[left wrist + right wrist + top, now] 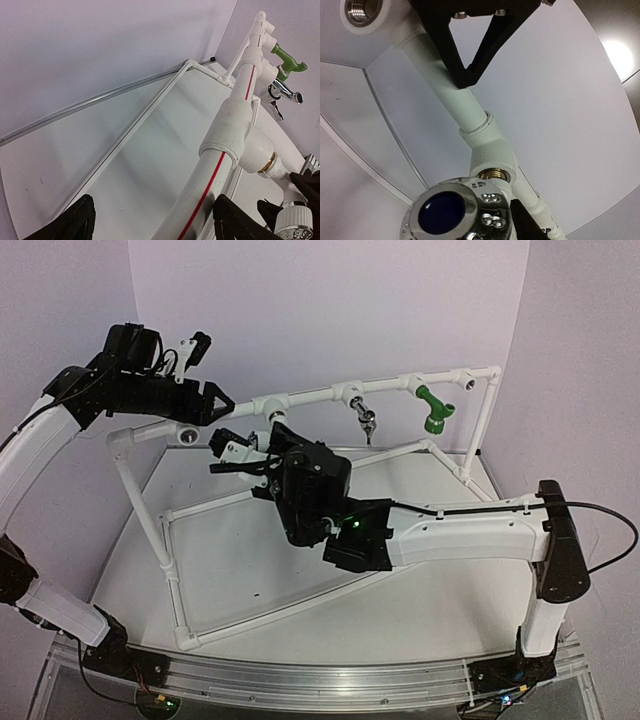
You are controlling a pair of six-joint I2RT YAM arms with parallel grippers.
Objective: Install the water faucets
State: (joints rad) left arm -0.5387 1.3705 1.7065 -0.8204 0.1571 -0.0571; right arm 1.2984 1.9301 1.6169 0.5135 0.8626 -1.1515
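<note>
Hanging from the top rail of the white pipe frame, the green faucet and the chrome faucet each sit in their own round socket, side by side toward the right end. The white faucet, with a shiny cap and a blue centre, is clamped in the right gripper. It sits just under the next socket along the rail, its stem meeting the brass thread there; how far in it sits I cannot tell. The corner socket at the left end shows bare metal thread. The left gripper is spread wide, with its fingers on either side of the red-striped rail close beside that brass socket. One black finger lies against the pipe just above the fitting. The right arm reaches in from the right over the tabletop, and in the top view its wrist covers the middle of the frame.
</note>
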